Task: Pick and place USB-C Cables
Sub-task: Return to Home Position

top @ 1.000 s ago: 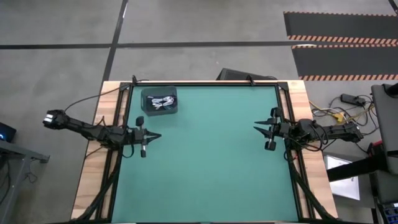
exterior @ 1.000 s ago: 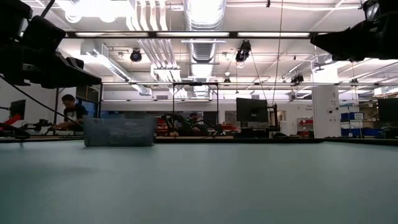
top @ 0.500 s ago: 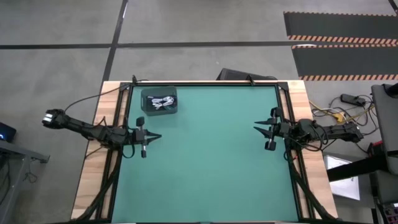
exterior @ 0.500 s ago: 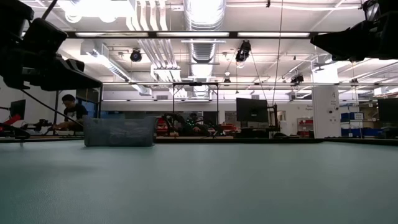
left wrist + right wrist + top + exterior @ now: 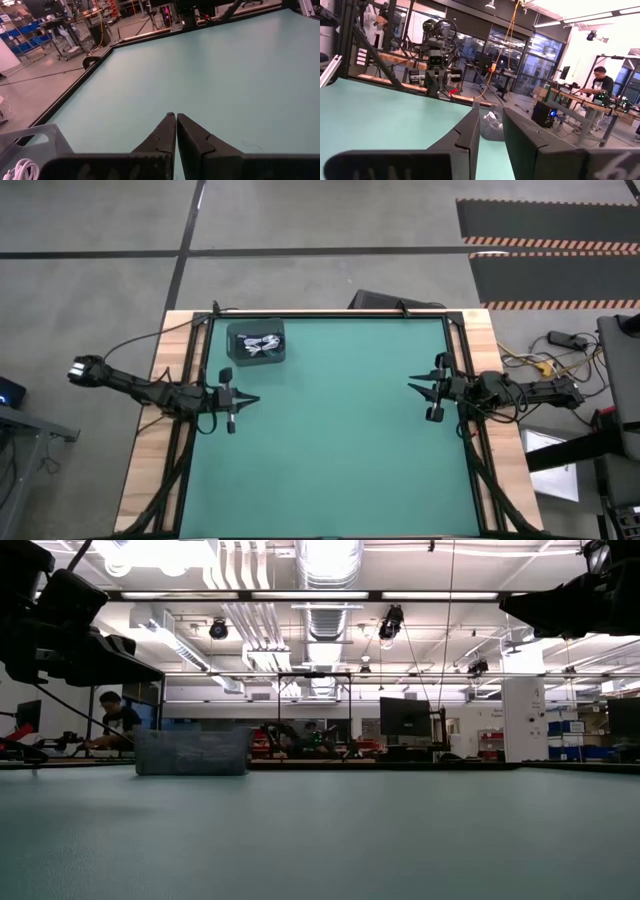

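Left side first: my left hand (image 5: 243,399) hovers just inside the bench (image 5: 340,450) edge, fingers pressed together and holding nothing. Beyond it, in the far-left corner, the dark bin (image 5: 233,350) has the white USB-C cables (image 5: 260,345) coiled inside. Over to the right edge, my right hand (image 5: 414,387) hangs empty, fingers narrowly parted.

Open-plan robotics lab: bare ceiling ducts (image 5: 325,565) and strip lights (image 5: 200,595) hang above monitors (image 5: 404,717), blue storage bins (image 5: 22,42) and a person (image 5: 118,718) at a desk; concrete floor (image 5: 330,220), hazard-striped mats (image 5: 545,220).
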Tool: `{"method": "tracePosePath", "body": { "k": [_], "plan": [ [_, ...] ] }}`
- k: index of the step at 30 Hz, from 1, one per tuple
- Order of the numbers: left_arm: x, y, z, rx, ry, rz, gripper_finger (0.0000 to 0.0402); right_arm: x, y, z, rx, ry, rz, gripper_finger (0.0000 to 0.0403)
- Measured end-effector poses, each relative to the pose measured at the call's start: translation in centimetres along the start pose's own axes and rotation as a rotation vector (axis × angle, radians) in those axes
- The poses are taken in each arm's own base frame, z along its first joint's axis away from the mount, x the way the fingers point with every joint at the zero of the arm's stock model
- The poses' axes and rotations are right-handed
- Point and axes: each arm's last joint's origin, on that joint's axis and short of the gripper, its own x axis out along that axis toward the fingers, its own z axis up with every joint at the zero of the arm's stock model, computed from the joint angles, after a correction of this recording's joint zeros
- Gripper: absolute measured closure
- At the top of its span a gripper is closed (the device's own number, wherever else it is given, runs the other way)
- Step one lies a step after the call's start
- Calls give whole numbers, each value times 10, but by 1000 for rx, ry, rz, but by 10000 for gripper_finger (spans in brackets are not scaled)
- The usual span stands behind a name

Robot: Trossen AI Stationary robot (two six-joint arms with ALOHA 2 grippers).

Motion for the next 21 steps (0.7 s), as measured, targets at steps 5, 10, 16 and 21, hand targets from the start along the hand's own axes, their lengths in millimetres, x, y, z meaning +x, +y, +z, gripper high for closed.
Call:
{"method": "tracePosePath", "body": {
  "k": [5,10,16,21],
  "plan": [
    [0,0,0,0,-1,0,402,0,0,0,0,0,0,327],
    [0,0,0,0,-1,0,402,0,0,0,0,0,0,321],
    [0,0,0,0,0,0,402,0,0,0,0,0,0,320],
    [0,0,0,-1,-1,1,402,0,0,0,0,0,0,328]
  ]
}}
